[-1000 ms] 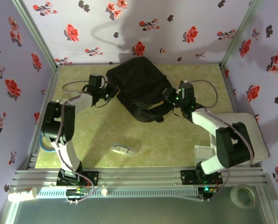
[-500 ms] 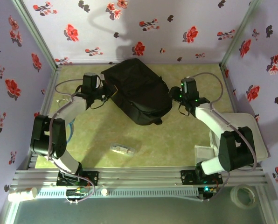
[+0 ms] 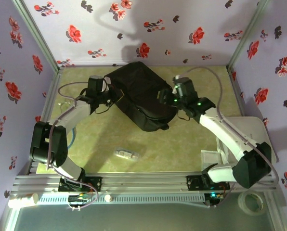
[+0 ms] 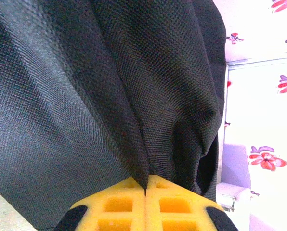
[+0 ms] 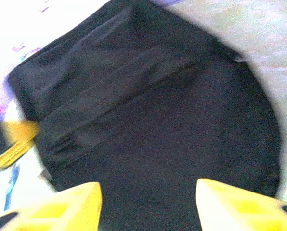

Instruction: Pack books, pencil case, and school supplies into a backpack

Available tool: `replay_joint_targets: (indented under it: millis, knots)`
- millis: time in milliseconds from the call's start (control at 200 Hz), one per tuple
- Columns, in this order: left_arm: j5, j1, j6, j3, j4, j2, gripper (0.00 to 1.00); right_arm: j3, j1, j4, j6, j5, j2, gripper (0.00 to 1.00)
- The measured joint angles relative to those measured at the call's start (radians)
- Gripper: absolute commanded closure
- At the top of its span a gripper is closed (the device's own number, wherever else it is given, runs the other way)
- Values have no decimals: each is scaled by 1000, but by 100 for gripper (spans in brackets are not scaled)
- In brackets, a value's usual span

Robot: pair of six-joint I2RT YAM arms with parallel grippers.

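Flat and slanted at the far middle of the table (image 3: 182, 144): black backpack (image 3: 143, 94), an arm at either side. At its left edge, left gripper (image 4: 146, 186) with fingers pressed together on a fold of the fabric, probably to anchor or lift the cloth and expose an opening. Over the right side, right gripper (image 5: 148, 199) with fingers spread wide, gripping nothing, likely poised for a zip or flap. Nearer the bases and well apart from the bag, pencil case (image 3: 127, 154) lying loose on the table, not yet packed. No brand, label or legible writing anywhere on the fabric.
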Motion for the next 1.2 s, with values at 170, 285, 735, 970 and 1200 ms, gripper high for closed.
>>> replay_joint_targets:
  millis: [170, 285, 735, 970, 1200]
  knots:
    - [-18, -36, -12, 0, -3, -5, 100, 77, 183, -4, 0, -20, 99, 60]
    - [-29, -68, -30, 0, -5, -5, 100, 78, 240, -5, 14, -24, 145, 63]
    - [-37, -132, -60, 0, -4, 3, 100, 108, 252, -114, 53, 127, 257, 61]
    - [-37, -132, -60, 0, -5, 3, 100, 159, 255, -144, 27, 203, 314, 66]
    - [-40, -132, -60, 0, -6, 5, 100, 193, 255, -169, 9, 255, 352, 76]
